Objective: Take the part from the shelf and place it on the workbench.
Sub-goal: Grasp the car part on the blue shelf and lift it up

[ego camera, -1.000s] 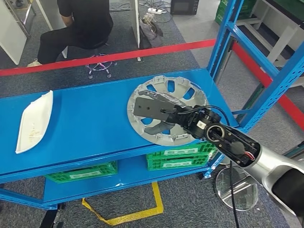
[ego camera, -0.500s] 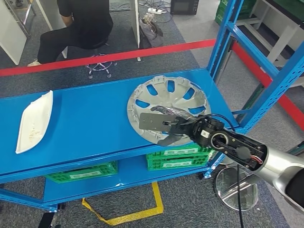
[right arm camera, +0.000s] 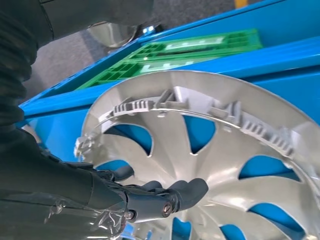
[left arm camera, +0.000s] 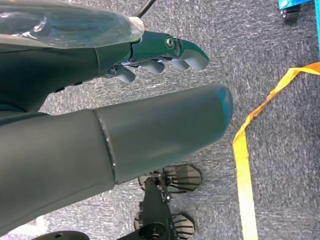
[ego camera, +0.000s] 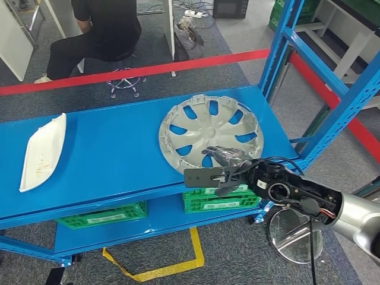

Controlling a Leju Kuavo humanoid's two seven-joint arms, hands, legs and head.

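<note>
A silver hubcap [ego camera: 211, 127] lies flat on the right end of the blue shelf [ego camera: 112, 148]. My right hand [ego camera: 221, 166] is at the hubcap's near rim, by the shelf's front edge. Its dark fingers reach over the rim and the thumb juts out to the left, apart from them. In the right wrist view the fingers [right arm camera: 166, 197] stretch over the spokes of the hubcap [right arm camera: 226, 150] with nothing gripped. My left hand [left arm camera: 158, 125] hangs over the grey carpet, thumb and fingers apart and holding nothing.
A white curved part [ego camera: 43, 151] lies at the shelf's left end. Green crates [ego camera: 215, 199] sit on the lower shelf. Blue uprights [ego camera: 278, 53] rise at the right. A person [ego camera: 101, 29] sits beyond the red floor tape. A round metal base [ego camera: 293, 234] stands under my right arm.
My right hand has drawn back toward me, from over the hubcap's middle to its near rim. The hubcap has not moved.
</note>
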